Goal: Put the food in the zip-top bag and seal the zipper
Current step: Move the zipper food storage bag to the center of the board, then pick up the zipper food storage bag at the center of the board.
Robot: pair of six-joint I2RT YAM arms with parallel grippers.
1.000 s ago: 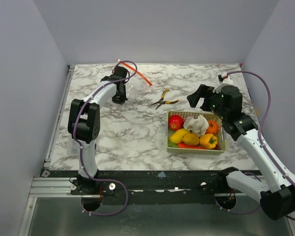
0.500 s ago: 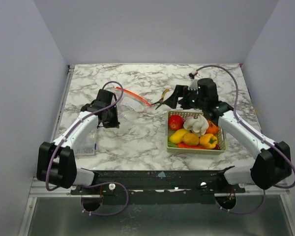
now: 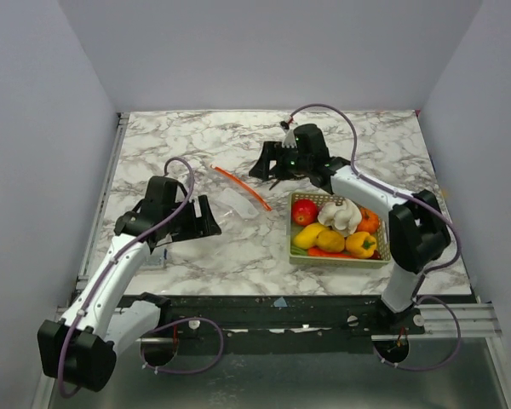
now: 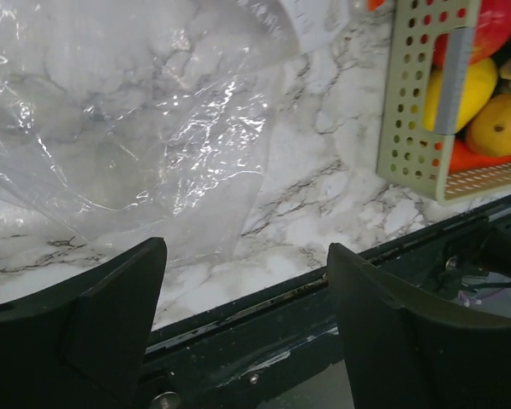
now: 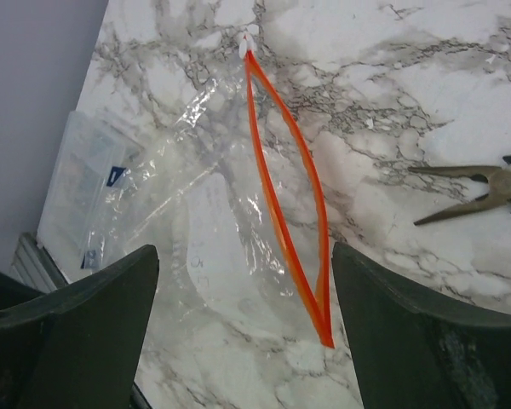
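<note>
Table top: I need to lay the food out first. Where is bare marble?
Bare: the far right corner behind the basket, the far left corner beyond the bag, and the near strip between them. Crowded: the middle, where zipper, pliers and basket close in.

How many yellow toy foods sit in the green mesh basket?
3, along the pale green mesh basket's near side: yellow mango left, rounder yellow fruit middle, yellow pepper right. Others may be hidden.
</note>
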